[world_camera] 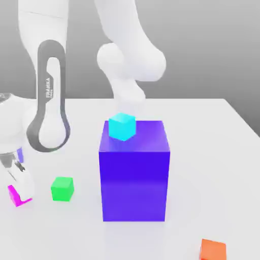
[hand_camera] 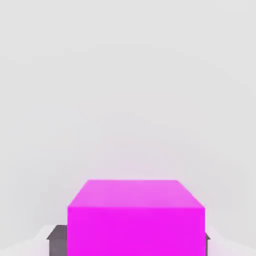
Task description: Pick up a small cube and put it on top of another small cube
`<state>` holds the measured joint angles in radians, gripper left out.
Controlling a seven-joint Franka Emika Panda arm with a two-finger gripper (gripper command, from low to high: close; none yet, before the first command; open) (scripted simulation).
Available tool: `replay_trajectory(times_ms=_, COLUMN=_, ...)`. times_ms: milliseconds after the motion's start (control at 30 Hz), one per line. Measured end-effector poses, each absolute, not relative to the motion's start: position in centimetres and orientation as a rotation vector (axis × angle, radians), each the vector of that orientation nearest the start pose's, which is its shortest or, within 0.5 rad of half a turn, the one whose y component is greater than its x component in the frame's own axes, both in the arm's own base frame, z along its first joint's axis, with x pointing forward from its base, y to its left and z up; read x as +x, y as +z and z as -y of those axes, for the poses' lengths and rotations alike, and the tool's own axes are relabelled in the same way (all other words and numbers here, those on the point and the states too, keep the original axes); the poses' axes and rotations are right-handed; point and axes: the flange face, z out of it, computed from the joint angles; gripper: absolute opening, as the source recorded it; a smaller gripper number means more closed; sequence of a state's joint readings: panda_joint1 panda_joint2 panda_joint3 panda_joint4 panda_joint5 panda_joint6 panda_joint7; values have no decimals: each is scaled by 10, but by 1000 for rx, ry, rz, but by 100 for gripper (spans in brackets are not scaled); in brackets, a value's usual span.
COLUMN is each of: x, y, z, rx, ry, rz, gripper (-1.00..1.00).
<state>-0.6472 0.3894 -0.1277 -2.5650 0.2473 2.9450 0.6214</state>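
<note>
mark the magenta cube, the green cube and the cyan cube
magenta cube [hand_camera: 136, 231], hand view, the brighter face
green cube [world_camera: 61, 191], exterior view, its front face
cyan cube [world_camera: 120, 128], exterior view, one of its side faces

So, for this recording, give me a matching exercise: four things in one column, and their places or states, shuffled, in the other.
Things
1. magenta cube
2. green cube
3. cyan cube
4. orange cube

Places or states
A. on top of the big blue block
B. at the bottom edge of the exterior view, toward its right
C. between the fingertips of the tool
D. on the table, between the tool and the big blue block in the exterior view

Right pairs: 1-C, 2-D, 3-A, 4-B
</note>
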Motion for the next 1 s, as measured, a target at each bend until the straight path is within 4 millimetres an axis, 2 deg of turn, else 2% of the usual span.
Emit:
replay_trajectory(times_ms=67, x=296, y=138, z=320, rx=-2155, ry=0, rz=-2285, gripper=-100)
replay_trajectory(times_ms=233, x=295, y=189, z=317, rx=-2149, ry=0, rz=-2294, gripper=-100)
replay_trajectory(times_ms=400, x=293, y=218, z=274, rx=-2048, ry=-5, rz=-2412, gripper=-100)
replay_trajectory(times_ms=600, x=281, y=240, z=218, rx=-1867, ry=-7, rz=-2539, gripper=-100)
replay_trajectory(times_ms=633, x=279, y=242, z=209, rx=-1836, ry=-4, rz=-2555, gripper=-100)
replay_trajectory(times_ms=700, x=278, y=233, z=203, rx=-1814, ry=-2, rz=-2565, gripper=-100)
replay_trajectory(times_ms=867, x=278, y=191, z=201, rx=-1806, ry=-1, rz=-2568, gripper=-100)
replay_trajectory(times_ms=900, x=277, y=183, z=200, rx=-1806, ry=-1, rz=-2569, gripper=100)
replay_trajectory(times_ms=1000, x=278, y=183, z=200, rx=-1809, ry=-1, rz=-2567, gripper=100)
